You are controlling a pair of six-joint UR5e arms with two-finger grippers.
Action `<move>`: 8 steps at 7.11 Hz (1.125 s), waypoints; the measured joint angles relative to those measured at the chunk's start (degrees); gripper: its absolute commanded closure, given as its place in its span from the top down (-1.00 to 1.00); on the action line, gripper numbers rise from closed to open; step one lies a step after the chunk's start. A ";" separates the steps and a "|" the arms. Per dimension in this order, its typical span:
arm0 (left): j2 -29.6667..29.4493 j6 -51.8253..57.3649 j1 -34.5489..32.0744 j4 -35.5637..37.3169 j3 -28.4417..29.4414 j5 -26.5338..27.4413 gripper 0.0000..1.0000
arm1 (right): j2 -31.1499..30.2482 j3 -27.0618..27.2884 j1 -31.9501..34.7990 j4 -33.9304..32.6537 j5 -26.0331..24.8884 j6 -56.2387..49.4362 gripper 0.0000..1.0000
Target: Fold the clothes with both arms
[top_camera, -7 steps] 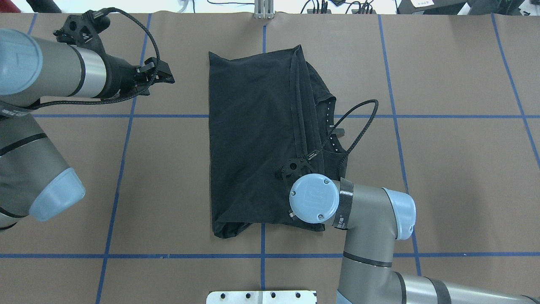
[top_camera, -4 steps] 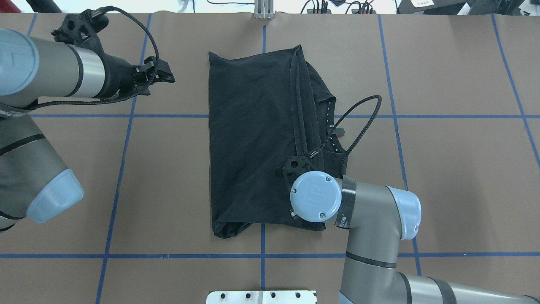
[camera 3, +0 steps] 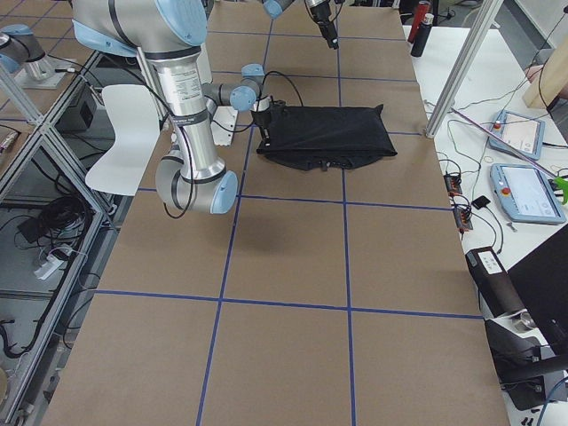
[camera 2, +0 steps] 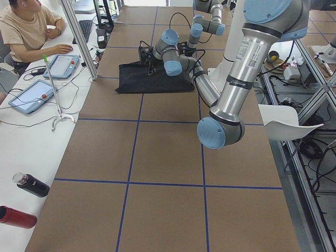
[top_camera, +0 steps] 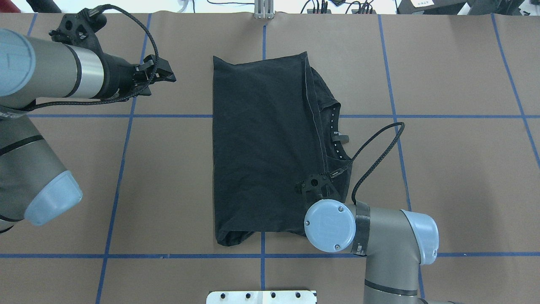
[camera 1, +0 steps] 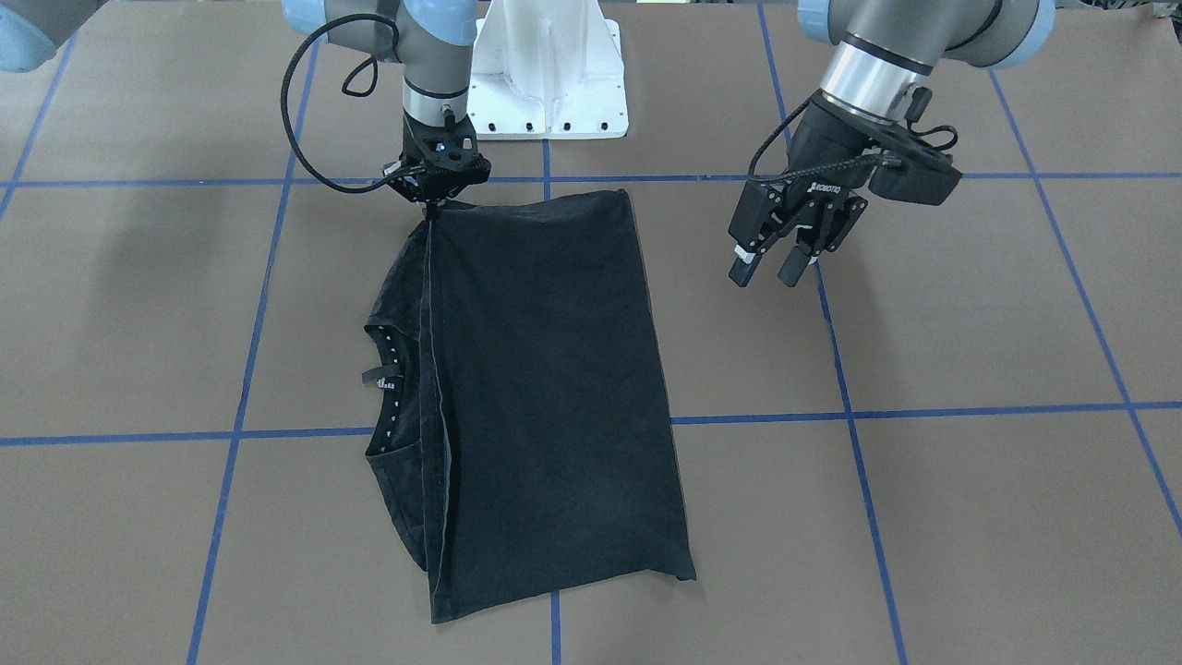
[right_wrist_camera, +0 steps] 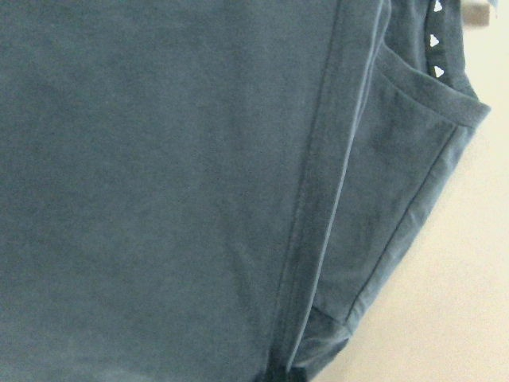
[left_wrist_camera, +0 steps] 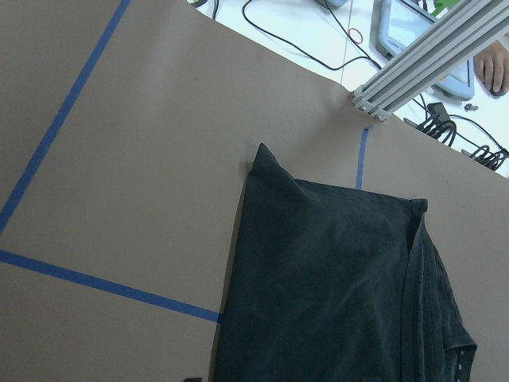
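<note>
Nearest the robot, the white base [camera 1: 545, 83] stands at the edge of the table [top_camera: 443, 177]. Just past it the right arm [top_camera: 379, 236] bends in from the right, its wrist pointing straight down over the near right corner of the T-shirt [top_camera: 257, 147]. The right gripper [camera 1: 431, 209] has its fingers drawn together to a point on the end of the hem [top_camera: 315, 120], pinching the cloth. Its wrist view shows fabric close up and bare table at the right. The T-shirt lies flat in the middle of the table, folded into a long rectangle that runs away from the robot. Its plain black side is up and its near edge lies just beyond a blue tape line [top_camera: 126, 256]. The collar [top_camera: 335, 126], with small white marks and a tag [top_camera: 341, 137], sticks out along the right side with a strip of the under layer. Farther out and well off to the left, the left gripper [camera 1: 768, 270] hangs above bare table, its fingers well apart and holding nothing. At the far edge stands a metal post [top_camera: 263, 10], with cables [top_camera: 337, 6] behind it.
</note>
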 measured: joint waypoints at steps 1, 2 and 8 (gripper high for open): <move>-0.01 -0.15 0.02 0.14 -0.14 0.01 0.47 | -0.50 0.20 -0.43 0.31 -0.42 2.45 -0.52; -0.01 -0.22 0.05 0.39 -0.26 0.01 0.47 | -0.71 0.27 -0.44 1.48 -0.51 5.27 -0.30; -0.07 -0.25 0.17 0.68 -0.18 0.01 0.46 | -7.93 7.32 -0.37 7.26 -0.72 24.50 0.18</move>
